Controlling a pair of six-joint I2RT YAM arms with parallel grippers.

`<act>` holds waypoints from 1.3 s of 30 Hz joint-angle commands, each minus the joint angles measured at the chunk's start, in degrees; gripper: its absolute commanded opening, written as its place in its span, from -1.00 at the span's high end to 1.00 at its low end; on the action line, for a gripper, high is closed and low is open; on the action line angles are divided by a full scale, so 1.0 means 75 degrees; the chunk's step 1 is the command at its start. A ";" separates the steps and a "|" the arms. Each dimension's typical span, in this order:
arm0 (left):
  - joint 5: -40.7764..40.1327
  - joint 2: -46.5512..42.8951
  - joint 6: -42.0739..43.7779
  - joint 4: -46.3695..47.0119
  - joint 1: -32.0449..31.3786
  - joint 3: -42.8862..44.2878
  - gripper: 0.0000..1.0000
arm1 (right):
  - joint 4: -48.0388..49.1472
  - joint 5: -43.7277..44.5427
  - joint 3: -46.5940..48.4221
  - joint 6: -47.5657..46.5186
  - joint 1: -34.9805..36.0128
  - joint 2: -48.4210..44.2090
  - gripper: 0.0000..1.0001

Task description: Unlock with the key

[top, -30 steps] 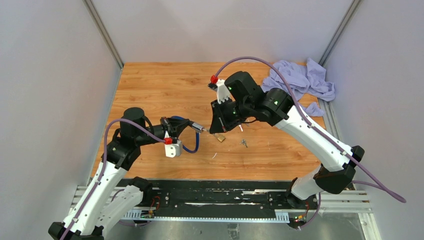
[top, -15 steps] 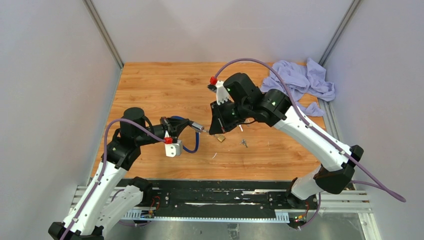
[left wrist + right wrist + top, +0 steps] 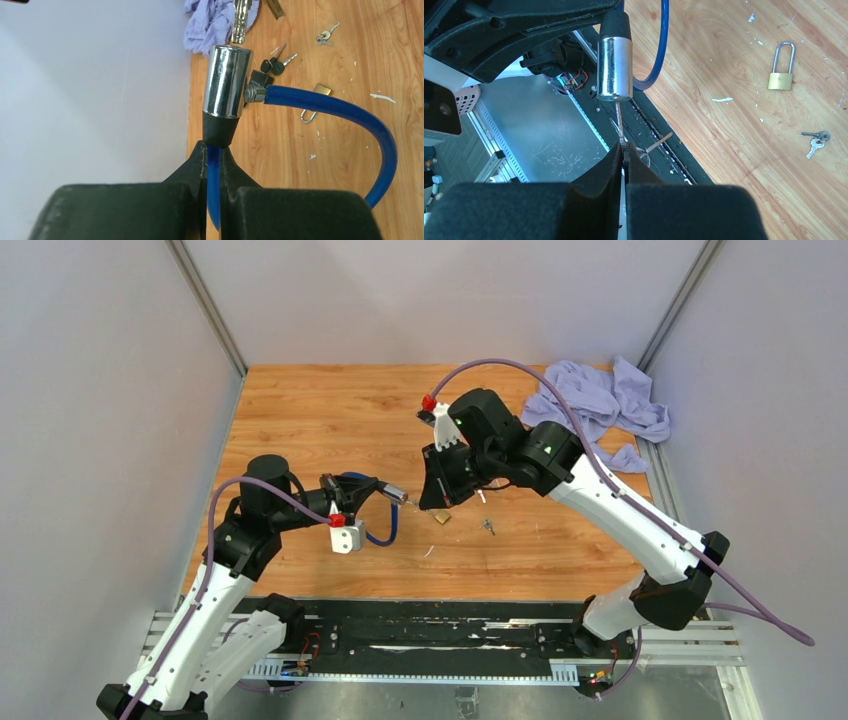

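Note:
A blue cable lock (image 3: pixel 350 112) is held above the wooden table, with my left gripper (image 3: pixel 214 150) shut on the cable just below its chrome cylinder (image 3: pixel 227 82). In the top view the cylinder (image 3: pixel 397 496) points right from the left gripper (image 3: pixel 372 490) toward my right gripper (image 3: pixel 432 502). The right gripper (image 3: pixel 624 150) is shut on a thin silver key (image 3: pixel 619 122). The key's tip meets the end face of the cylinder (image 3: pixel 614 67). How deep it sits I cannot tell. The key (image 3: pixel 240 20) also shows in the left wrist view, just above the cylinder.
A brass padlock (image 3: pixel 441 517) lies on the table under the right gripper, with a small bunch of keys (image 3: pixel 487 527) to its right. Two black-headed keys (image 3: pixel 274 64) lie beyond the cylinder. A lilac cloth (image 3: pixel 600 400) is crumpled at the back right corner.
The right arm has shifted very slightly while keeping the key at the cylinder's end. The left arm and the cable lock have stayed where they were.

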 commanded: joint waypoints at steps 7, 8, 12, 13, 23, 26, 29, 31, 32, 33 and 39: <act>0.0064 -0.0102 0.0104 0.0265 -0.0040 0.0098 0.99 | 0.0231 0.0067 -0.0156 0.0106 0.0029 -0.0280 0.99; 0.0065 -0.0102 0.0104 0.0265 -0.0045 0.0098 1.00 | 0.0238 0.0051 -0.0159 0.0109 0.0017 -0.0265 0.99; 0.0063 -0.0109 0.0104 0.0265 -0.0043 0.0100 1.00 | 0.0242 -0.0009 -0.0200 0.0106 -0.0007 -0.0204 0.99; 0.0068 -0.0109 0.0104 0.0265 -0.0039 0.0090 0.99 | 0.0242 -0.0015 -0.0208 0.0106 -0.0023 -0.0194 0.99; 0.0052 -0.0113 0.0197 0.0247 -0.0036 0.0034 1.00 | 0.0415 -0.0004 -0.0398 0.0169 -0.0141 -0.0278 0.99; 0.0052 -0.0114 0.0215 0.0222 -0.0039 0.0046 1.00 | 0.0495 -0.0001 -0.0458 0.0221 -0.0161 -0.0296 0.99; 0.0062 -0.0125 0.0248 0.0178 -0.0044 0.0050 1.00 | 0.0595 -0.0003 -0.0500 0.0263 -0.0173 -0.0308 0.99; 0.0042 -0.0126 0.0268 0.0163 -0.0038 0.0037 1.00 | 0.0664 -0.0035 -0.0510 0.0280 -0.0187 -0.0335 0.99; 0.0031 -0.0125 0.0268 0.0160 -0.0041 0.0029 1.00 | 0.0710 -0.0073 -0.0521 0.0284 -0.0186 -0.0358 0.99; 0.0028 -0.0125 0.0273 0.0154 -0.0047 0.0028 1.00 | 0.0731 -0.0094 -0.0541 0.0288 -0.0189 -0.0385 0.99; -0.0027 -0.0114 0.0280 0.0136 -0.0039 0.0027 0.99 | 0.0735 -0.0202 -0.0647 0.0262 -0.0244 -0.0497 0.99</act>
